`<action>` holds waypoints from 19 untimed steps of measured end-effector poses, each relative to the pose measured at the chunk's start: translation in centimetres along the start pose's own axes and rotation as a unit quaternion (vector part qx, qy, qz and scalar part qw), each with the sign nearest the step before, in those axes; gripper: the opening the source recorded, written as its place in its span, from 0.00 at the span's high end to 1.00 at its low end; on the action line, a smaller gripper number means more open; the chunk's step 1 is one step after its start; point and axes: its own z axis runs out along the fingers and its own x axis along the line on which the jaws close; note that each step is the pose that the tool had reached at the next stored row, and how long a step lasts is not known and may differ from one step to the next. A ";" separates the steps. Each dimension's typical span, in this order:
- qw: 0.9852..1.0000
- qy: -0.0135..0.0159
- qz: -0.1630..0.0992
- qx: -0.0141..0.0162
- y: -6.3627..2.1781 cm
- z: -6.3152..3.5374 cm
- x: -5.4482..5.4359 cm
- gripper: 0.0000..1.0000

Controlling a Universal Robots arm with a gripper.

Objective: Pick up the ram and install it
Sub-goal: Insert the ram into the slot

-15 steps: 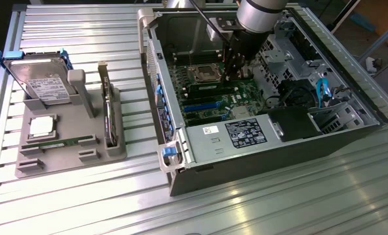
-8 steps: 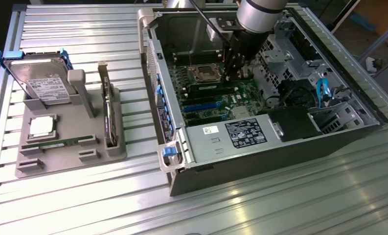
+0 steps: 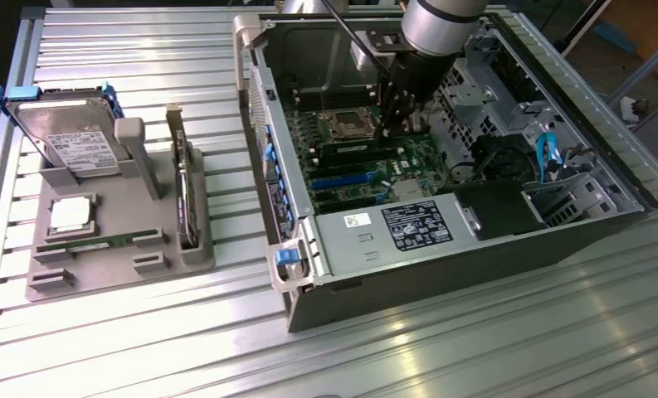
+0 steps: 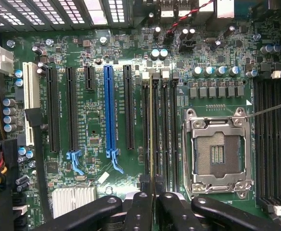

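The gripper (image 4: 152,206) is clamped on the ram (image 4: 152,130), pinching the stick so that it stands upright inside the open computer case (image 3: 306,207). The ram runs along the bank of memory slots (image 4: 164,130), just beside the empty processor socket (image 4: 217,154) on the motherboard (image 4: 92,120). Pickup looks done and installing is in hand. Whether the stick touches a slot cannot be told. Seating likely calls for exact alignment and a straight, even press.

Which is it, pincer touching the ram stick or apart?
Touching. The wrist view shows the pincer shut on the ram, which is seen edge-on and clamped on both of its flat sides with no gap.
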 end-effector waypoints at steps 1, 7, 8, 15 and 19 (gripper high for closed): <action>1.000 0.000 -0.001 0.000 0.00 0.00 0.0 0.88; 1.000 0.000 -0.001 0.000 -0.01 0.11 0.0 0.88; 1.000 0.000 -0.001 0.000 -0.01 0.16 0.1 0.88; 1.000 0.000 -0.001 0.000 -0.02 0.49 0.1 0.88; 1.000 0.000 -0.001 0.000 -0.02 0.54 0.1 0.88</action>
